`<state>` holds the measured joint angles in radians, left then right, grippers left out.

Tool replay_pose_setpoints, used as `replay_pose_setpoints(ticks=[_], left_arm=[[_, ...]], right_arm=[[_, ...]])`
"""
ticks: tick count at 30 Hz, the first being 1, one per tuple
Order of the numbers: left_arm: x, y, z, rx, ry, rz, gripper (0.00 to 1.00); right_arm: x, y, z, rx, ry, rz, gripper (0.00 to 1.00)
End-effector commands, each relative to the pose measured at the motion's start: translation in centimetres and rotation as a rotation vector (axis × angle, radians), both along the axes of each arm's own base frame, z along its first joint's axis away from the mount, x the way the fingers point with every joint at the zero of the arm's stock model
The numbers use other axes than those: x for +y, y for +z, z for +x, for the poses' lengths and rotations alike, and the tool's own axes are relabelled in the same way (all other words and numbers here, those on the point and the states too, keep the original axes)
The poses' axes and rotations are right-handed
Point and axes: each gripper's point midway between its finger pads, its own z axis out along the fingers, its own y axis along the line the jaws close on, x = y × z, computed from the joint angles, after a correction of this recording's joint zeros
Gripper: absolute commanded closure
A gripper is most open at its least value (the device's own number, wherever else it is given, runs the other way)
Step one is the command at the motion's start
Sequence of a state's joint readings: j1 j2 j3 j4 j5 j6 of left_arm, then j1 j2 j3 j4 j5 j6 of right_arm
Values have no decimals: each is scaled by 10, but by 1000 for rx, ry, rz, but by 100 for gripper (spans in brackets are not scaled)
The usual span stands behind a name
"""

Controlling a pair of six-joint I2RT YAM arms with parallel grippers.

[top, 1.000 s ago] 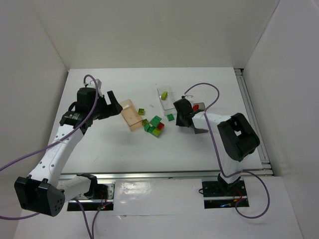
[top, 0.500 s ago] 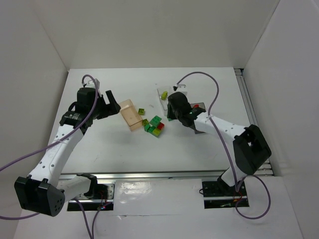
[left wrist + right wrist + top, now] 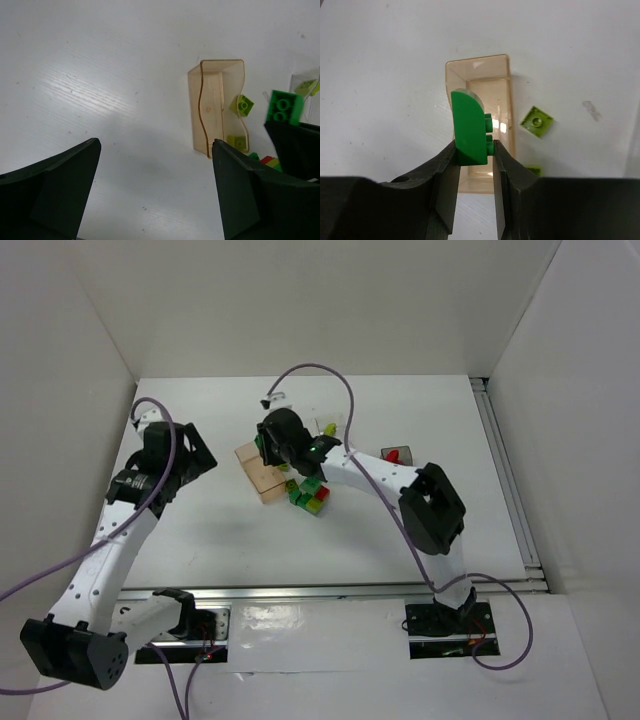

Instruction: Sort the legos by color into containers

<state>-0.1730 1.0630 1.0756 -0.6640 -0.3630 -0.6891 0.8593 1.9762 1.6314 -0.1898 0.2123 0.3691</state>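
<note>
Peach tray (image 3: 479, 70) on tabletop (image 3: 380, 75), lime brick (image 3: 537, 121) just beside it; clear tray (image 3: 342, 432) holds a lime piece (image 3: 328, 427). Right end effector (image 3: 474, 150) pinches a dark green brick (image 3: 469, 125) narrowly, above the peach tray. Left end effector (image 3: 155, 145) spread wide over tabletop.

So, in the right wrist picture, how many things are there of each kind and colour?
green brick: 1
lime bricks: 2
peach tray: 1
Total: 4
</note>
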Motion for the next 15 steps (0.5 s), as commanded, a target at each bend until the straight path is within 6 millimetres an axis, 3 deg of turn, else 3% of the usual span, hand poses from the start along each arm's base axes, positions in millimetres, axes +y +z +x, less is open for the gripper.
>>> replay_pose_setpoints(ticks=[1, 3, 5, 6, 7, 8, 10, 11, 13, 15], left_arm=[[17, 32, -6, -95, 74, 6, 0], [17, 35, -8, -102, 65, 16, 0], [16, 34, -8, -98, 48, 18, 0], [16, 34, -8, -98, 48, 18, 0], [14, 34, -8, -97, 40, 11, 0], [12, 34, -8, -94, 27, 13, 0], [12, 34, -8, -94, 27, 13, 0], [11, 31, -7, -84, 20, 9, 0], [9, 31, -7, -83, 12, 3, 0], [7, 32, -6, -90, 0, 3, 0]], right_arm=[[29, 0, -5, 2, 81, -6, 70], [36, -6, -6, 8, 95, -24, 70], [37, -24, -5, 33, 95, -53, 70], [39, -24, -4, 31, 95, -51, 65], [40, -28, -3, 40, 95, -61, 41], [40, -25, -3, 35, 100, -67, 32], [35, -25, -1, 34, 80, -85, 25], [32, -6, 0, 3, 72, -72, 25], [18, 7, 1, -29, 27, -77, 25], [-1, 36, -5, -89, -14, -38, 28]])
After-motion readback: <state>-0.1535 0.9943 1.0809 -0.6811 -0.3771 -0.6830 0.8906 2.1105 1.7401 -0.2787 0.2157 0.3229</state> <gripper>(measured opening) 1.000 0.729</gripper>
